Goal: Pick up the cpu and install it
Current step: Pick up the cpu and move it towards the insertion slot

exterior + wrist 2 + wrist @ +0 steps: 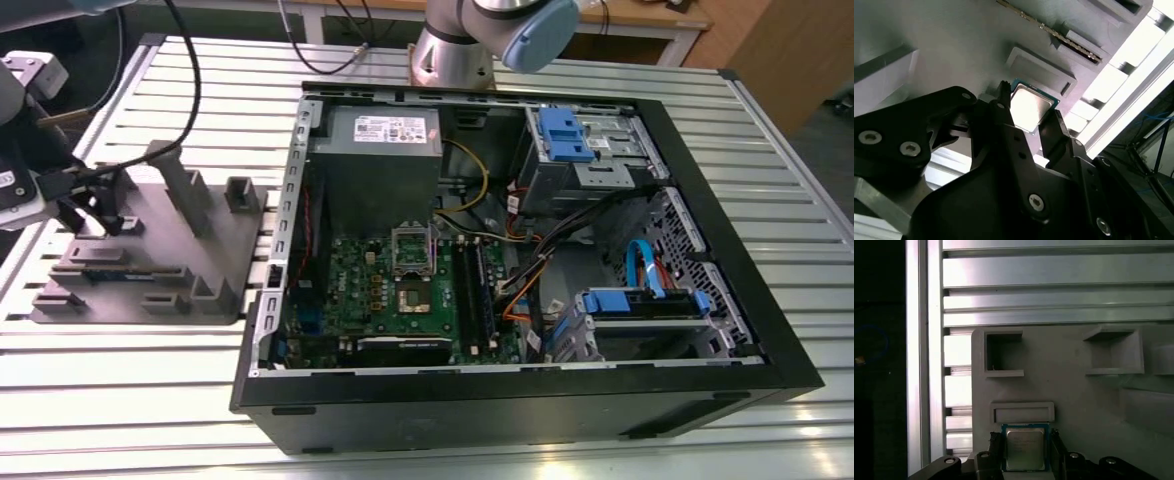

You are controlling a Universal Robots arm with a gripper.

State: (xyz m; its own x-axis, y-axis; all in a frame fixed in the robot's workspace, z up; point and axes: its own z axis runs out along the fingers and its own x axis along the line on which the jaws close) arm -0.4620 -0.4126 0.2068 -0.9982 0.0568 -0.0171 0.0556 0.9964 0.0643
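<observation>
The gripper [1025,462] hangs over the grey fixture block [1079,405], jaws closed on the cpu [1025,446], which is clamped between them. The pick is in hand, and it calls for lifting the cpu away. Beyond the block stands the open computer case [534,250].

exterior view's left: holder block [214,240] on table [134,400] | exterior view's right: computer case [534,405] | in case: power supply [380,165] far, motherboard [380,272] near | in gripper: cpu [1025,450]
</observation>
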